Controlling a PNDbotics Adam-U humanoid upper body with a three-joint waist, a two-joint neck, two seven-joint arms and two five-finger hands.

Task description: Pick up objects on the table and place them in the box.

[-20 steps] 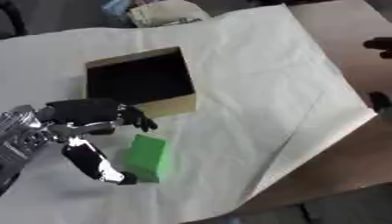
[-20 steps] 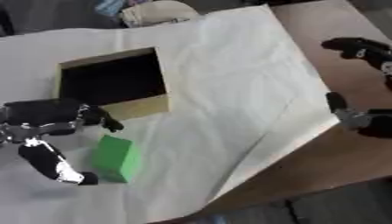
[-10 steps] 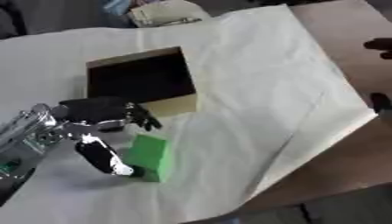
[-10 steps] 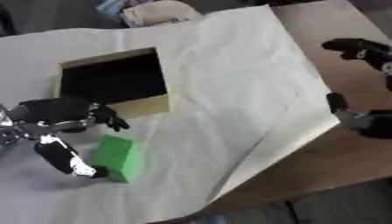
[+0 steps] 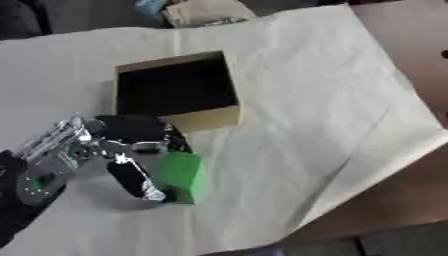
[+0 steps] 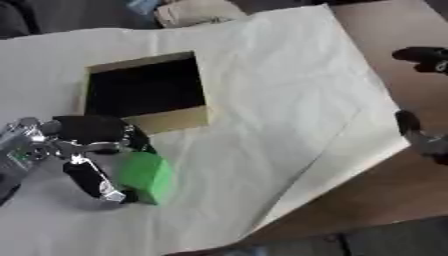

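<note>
Closing on the green block, box just behind

My left hand curls round the green block near the tabletop's front-left corner, thumb and fingers on opposite faces — the open box sits just beyond. It looks light, stiff, probably foam, so gripping mid-sides should do. My right hand idles open at the right edge.

Count on table: one green block, one open box, one pale sheet. Beyond far edge, off the table: one crumpled bundle. Two hands: left hand, right hand.
</note>
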